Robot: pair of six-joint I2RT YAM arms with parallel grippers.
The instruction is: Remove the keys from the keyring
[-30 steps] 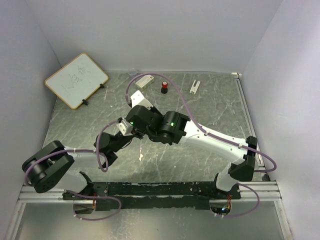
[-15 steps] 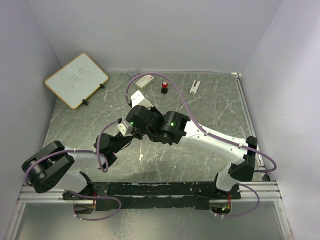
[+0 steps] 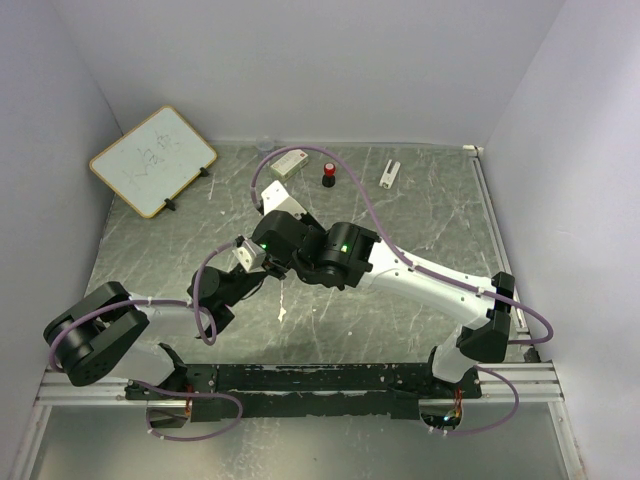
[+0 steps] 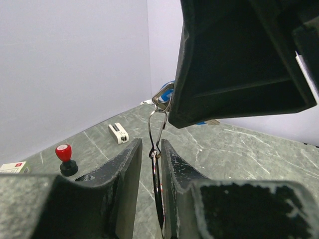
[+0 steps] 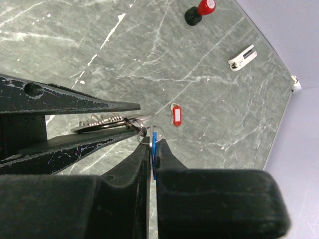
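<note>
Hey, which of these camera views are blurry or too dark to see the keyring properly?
Left wrist view: keyring crisp, right gripper a dark, nearly featureless mass. Right wrist view: table sharp, its own fingers soft and black. Top external view: evenly lit and sharp, though the keyring cannot be made out there.

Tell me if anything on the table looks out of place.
A red key lies alone on the table, apart from the keyring that the right gripper holds in the air. It looks stray, though it may simply be one already taken off. Nothing else stands out.
</note>
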